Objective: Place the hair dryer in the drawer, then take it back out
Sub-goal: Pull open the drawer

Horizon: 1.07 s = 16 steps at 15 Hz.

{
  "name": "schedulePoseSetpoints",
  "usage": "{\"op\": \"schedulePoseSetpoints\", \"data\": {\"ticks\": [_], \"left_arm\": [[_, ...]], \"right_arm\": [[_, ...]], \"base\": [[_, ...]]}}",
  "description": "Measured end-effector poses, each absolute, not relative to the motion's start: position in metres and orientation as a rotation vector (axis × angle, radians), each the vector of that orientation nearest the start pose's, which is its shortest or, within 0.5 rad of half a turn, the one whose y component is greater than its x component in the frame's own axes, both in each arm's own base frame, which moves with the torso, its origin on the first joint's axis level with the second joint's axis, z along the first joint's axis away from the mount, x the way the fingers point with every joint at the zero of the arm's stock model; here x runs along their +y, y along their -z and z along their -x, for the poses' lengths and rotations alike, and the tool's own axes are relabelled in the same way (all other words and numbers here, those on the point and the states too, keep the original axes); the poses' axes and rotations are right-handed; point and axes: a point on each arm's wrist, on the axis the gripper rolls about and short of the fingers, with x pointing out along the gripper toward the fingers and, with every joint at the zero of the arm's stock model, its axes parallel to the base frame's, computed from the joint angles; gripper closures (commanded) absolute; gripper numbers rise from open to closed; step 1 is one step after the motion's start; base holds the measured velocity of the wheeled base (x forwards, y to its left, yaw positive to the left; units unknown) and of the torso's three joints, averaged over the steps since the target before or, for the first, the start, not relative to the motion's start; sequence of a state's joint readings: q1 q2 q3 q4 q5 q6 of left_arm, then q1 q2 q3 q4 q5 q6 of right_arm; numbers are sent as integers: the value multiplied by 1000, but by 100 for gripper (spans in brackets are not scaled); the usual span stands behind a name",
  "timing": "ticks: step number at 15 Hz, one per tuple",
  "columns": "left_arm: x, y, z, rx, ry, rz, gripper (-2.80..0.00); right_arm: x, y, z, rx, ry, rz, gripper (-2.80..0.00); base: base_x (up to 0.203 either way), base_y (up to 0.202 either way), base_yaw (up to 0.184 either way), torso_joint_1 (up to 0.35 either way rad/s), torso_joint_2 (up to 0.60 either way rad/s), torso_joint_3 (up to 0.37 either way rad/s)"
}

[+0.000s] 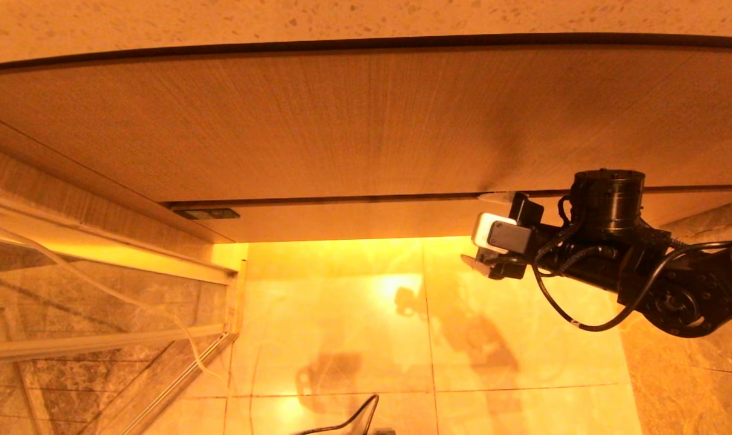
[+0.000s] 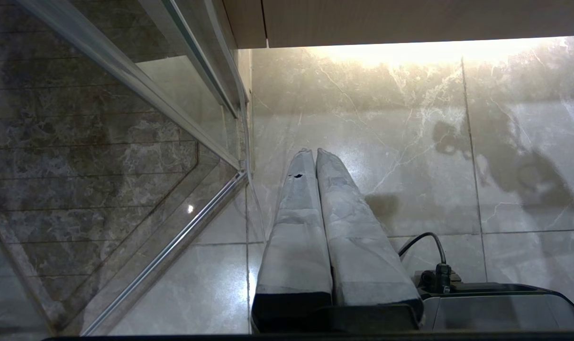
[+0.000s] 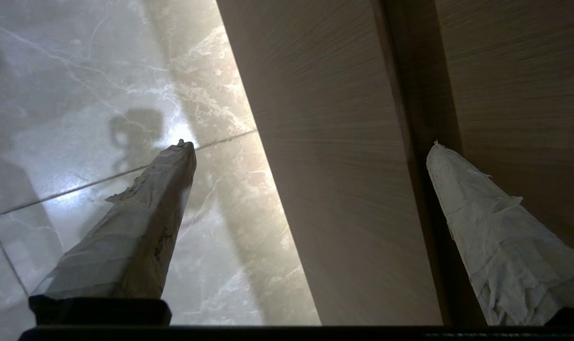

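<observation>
The drawer [image 1: 353, 220] is shut, and I see only its narrow wood-grain front under the taller wood-grain panel [image 1: 341, 121]. My right gripper [image 1: 483, 229] is open at the right part of that front. In the right wrist view the drawer front [image 3: 343, 189] runs between the wide-apart fingers of the right gripper [image 3: 311, 146]. One fingertip [image 3: 180, 156] hangs over the floor. The other fingertip [image 3: 445, 166] sits at the dark gap below the taller panel [image 3: 519, 94]. The hair dryer is out of view. My left gripper [image 2: 314, 152] is shut on nothing, high above the floor.
A speckled stone countertop [image 1: 366, 18] tops the cabinet. A glass enclosure with a metal frame [image 1: 100, 338] stands to the left, also seen as a glass panel [image 2: 125, 142] from the left wrist. Glossy marble floor tiles [image 1: 426, 338] lie below. A small dark fitting [image 1: 207, 213] sits under the cabinet.
</observation>
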<state>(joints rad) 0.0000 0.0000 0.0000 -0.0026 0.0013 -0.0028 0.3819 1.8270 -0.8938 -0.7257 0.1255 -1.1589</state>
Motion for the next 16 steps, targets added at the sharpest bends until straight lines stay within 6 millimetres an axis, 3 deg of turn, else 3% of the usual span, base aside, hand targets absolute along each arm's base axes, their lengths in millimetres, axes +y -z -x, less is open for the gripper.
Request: {"op": "schedulePoseSetpoints", "data": {"ticks": [16], "left_arm": [[0,-76,23,-3,-1,2,0]], "right_arm": [[115,-167,-331,-125,-498,1205,-280]], "base": [[0,0,0,0,0,0]]}}
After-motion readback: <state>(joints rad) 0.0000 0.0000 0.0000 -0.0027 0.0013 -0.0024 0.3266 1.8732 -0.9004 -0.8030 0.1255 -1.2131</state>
